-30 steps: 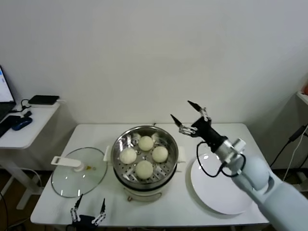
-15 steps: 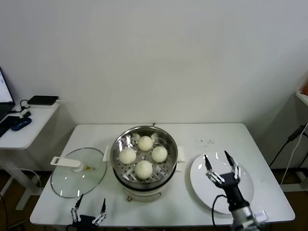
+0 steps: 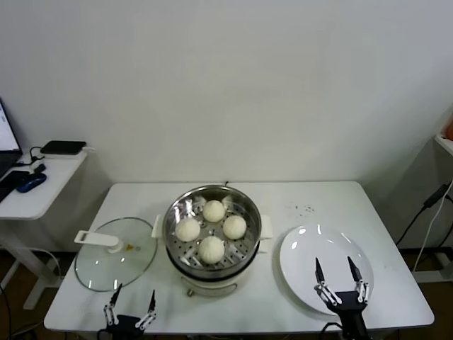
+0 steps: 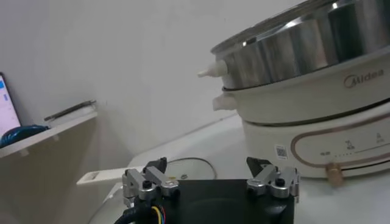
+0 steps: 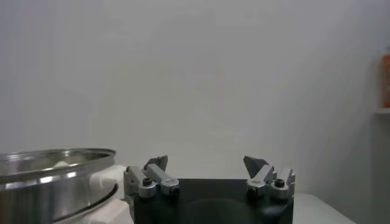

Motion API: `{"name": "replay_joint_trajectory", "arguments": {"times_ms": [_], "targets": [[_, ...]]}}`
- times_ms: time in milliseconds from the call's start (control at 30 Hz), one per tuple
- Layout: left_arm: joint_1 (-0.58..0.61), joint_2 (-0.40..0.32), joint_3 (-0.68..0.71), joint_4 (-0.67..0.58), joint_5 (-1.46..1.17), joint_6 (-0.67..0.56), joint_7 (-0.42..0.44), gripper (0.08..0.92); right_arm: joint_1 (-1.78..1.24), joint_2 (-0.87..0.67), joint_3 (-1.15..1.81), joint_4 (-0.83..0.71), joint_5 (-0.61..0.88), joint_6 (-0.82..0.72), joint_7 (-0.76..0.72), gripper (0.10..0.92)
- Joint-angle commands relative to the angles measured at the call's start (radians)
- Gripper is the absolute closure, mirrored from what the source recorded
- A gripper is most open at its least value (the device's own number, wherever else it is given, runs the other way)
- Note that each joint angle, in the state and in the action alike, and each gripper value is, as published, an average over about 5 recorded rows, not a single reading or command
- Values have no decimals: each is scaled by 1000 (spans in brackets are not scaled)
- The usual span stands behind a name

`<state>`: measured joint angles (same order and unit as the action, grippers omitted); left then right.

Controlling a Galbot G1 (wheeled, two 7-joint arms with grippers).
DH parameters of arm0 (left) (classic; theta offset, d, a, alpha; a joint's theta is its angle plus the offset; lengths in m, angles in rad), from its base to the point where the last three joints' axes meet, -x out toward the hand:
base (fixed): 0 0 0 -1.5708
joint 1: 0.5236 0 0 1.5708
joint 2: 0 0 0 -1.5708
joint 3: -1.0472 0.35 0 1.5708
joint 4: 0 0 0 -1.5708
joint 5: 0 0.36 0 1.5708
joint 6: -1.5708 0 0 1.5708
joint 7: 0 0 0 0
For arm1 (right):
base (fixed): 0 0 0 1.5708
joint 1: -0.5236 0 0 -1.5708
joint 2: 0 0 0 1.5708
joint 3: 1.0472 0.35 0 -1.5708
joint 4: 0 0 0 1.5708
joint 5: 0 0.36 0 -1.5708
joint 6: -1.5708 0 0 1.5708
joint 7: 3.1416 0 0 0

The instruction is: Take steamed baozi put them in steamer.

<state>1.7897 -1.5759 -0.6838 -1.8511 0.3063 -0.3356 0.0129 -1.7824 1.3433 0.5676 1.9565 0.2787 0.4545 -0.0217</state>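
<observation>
**Four buns in the pot, both arms pulled back to the near edge**

Four steamed baozi (image 3: pixel 212 229) sit on the perforated tray inside the steamer (image 3: pixel 174 244), clustered near its middle and close to one another; the task reads as essentially finished.

Going left to right across the head view: the glass lid (image 3: pixel 115 253) lies flat on the table (image 3: pixel 304 198), just beside the steamer's left side, with its white handle pointing away from the pot. In front of it, at the near edge, the left gripper (image 3: pixel 130 309) is parked with its fingers spread apart and nothing between them. Next comes the steamer with the buns, then the white plate (image 3: pixel 304 255), bare of buns. Over the plate's near rim hangs the right gripper (image 3: pixel 340 277), fingers pointing up, spread wide and holding nothing.

What remains is a clean retreat. My judgement is that the right arm should stay low and near the table edge, clear of the plate rim and well apart from the pot's handle, so nothing gets nudged.

Against a second ago, the right arm has come a long way: it was raised behind the plate, beside the steamer's right side, and has dropped back to the near edge. The buns, lid, plate and left gripper have not shifted.
</observation>
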Motion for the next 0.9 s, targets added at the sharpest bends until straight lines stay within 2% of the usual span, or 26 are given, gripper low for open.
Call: {"name": "replay_joint_trajectory", "arguments": {"times_ms": [33, 900], "targets": [[2, -1, 0, -3, 0, 0, 0, 177, -58, 53, 18, -1, -55, 27, 15, 203], [1, 4, -3, -14, -12, 4, 2, 177, -34, 51, -13, -6, -78, 6, 29, 203]]}}
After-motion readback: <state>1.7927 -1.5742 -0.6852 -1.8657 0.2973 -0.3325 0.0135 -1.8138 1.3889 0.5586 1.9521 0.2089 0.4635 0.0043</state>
